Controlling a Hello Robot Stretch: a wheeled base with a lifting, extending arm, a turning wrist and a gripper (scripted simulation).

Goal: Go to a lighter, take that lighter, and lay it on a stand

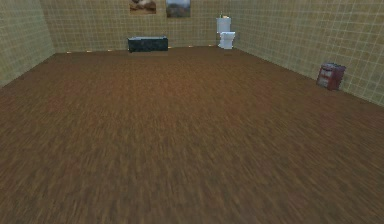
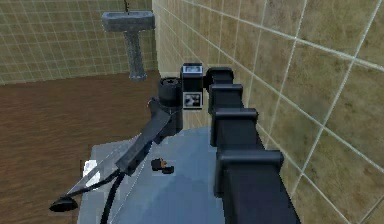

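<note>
In the arm side view my arm runs up along the tiled wall to its white marker squares point(image 2: 192, 86). Left of them the gripper point(image 2: 86, 205) slants down and to the left over a pale grey-blue flat top point(image 2: 180, 195), perhaps a stand. A small dark thing point(image 2: 158, 165) lies on that top beside the gripper's fingers point(image 2: 112, 172); it is too small to name as a lighter. I cannot tell whether the gripper holds anything.
A grey pedestal sink point(image 2: 130, 35) stands by the far wall in the arm side view. In the forward view a wide brown wooden floor point(image 1: 170, 140) stretches to tiled walls. There stand a white toilet point(image 1: 226, 33), a low dark unit point(image 1: 148, 44) and a small red box point(image 1: 331, 76).
</note>
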